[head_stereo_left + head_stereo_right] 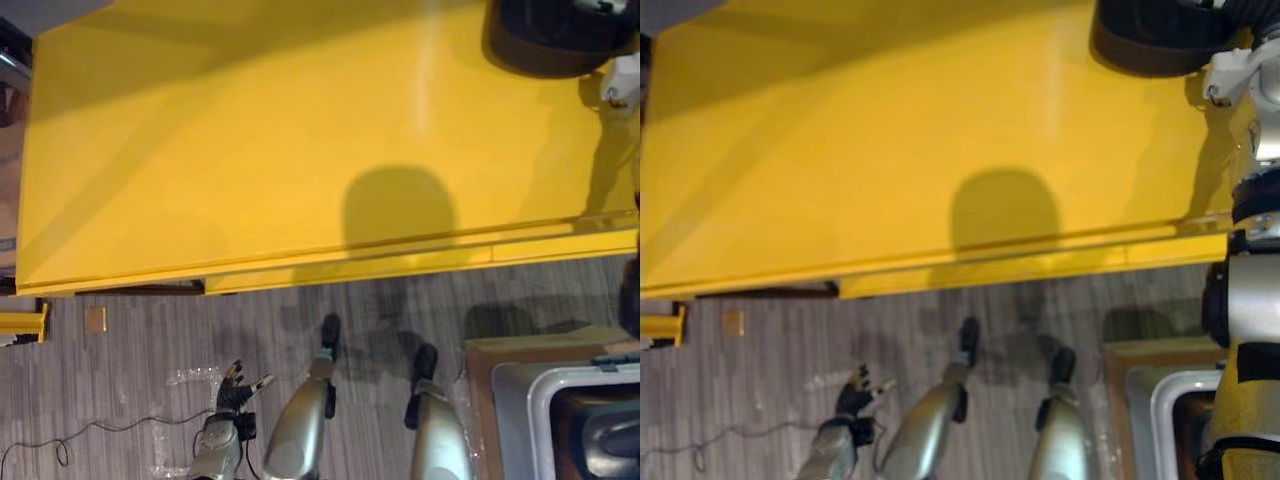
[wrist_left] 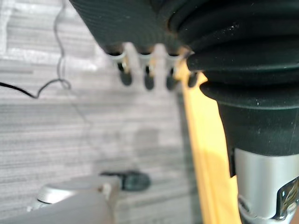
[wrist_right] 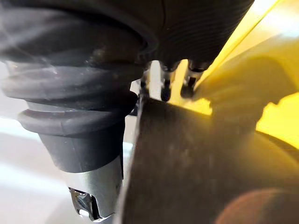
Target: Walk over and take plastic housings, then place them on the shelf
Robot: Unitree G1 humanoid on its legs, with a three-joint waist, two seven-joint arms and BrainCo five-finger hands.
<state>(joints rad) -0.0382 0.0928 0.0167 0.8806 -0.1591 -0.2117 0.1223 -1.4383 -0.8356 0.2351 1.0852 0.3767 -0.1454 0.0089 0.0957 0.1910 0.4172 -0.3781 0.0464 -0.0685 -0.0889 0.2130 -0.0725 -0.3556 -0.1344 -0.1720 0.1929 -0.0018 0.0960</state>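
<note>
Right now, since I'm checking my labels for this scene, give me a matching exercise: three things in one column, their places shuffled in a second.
Things:
1. dark rounded plastic housing
2. silver-fingered left hand
3. grey plastic bin

Places:
A. low over the grey striped floor
B. near right, off the yellow tabletop
C. far right corner on that tabletop

Pairs: 1-C, 2-A, 3-B.

Bright light, pale glare streak on the yellow table (image 1: 300,150), darker shade across its far side
</note>
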